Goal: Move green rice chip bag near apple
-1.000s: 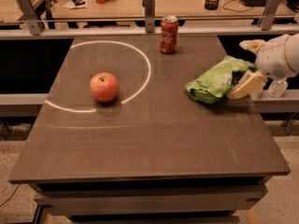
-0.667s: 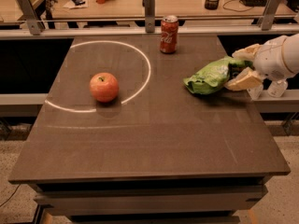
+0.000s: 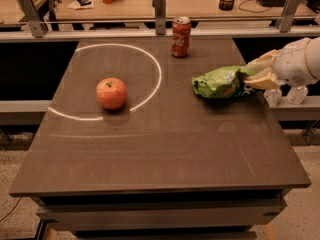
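- While the gripper (image 3: 251, 77) sits at the right edge of the table (image 3: 165, 154), you have its two fingers (image 3: 262, 82) clamped on the right end of the green rice chip bag (image 3: 219, 81). One finger is on the far side of the crumpled plastic and one on the near side.
- The bag lies out to the left of the gripper over the right side of the tabletop. A dark shadow under it suggests it is lifted slightly or only brushing the surface, and I cannot tell which.
- The apple (image 3: 111, 93) stands upright on the left half of the table, inside the lower part of the white ring (image 3: 160, 73), well apart from the bag.
- So I judge that the grasp is made and you are at the start of the carry, with the whole crossing to the apple left to do.
- Your next move calls for a leftward sweep, a little toward the near edge, with the bag held clear of the surface so it does not drag or fold under.
- The red soda can (image 3: 181, 36) stands at the far edge between the two. A straight line to the apple passes in front of it, so keep to that line.
- Stop short so the bag's loose left end comes down just beside the apple without nudging it, since the apple may roll. Only then let the fingers part.
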Controlling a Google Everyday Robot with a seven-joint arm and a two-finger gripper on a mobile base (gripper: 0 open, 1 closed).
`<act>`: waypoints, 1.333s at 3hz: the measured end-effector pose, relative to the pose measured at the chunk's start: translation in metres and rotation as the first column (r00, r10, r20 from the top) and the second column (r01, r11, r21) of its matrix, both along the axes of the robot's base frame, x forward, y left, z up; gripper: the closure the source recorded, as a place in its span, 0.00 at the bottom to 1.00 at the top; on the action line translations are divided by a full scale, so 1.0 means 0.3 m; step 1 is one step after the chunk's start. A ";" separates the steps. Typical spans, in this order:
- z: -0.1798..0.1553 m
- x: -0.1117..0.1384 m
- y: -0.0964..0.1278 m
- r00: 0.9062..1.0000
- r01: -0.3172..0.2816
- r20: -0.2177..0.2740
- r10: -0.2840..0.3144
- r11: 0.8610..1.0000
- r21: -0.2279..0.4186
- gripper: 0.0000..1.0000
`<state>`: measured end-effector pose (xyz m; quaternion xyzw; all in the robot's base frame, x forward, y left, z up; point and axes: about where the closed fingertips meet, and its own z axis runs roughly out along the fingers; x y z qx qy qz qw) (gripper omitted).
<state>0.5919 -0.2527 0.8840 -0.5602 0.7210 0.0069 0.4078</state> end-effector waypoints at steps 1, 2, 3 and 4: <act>0.076 -0.035 0.022 1.000 -0.008 0.005 0.007 0.996 0.084 1.00; 0.179 -0.071 0.073 1.000 -0.025 0.007 0.024 0.991 0.135 1.00; 0.250 -0.076 0.133 0.999 -0.040 0.002 0.041 0.984 0.176 1.00; 0.286 -0.054 0.212 0.997 -0.072 -0.014 0.077 0.973 0.219 1.00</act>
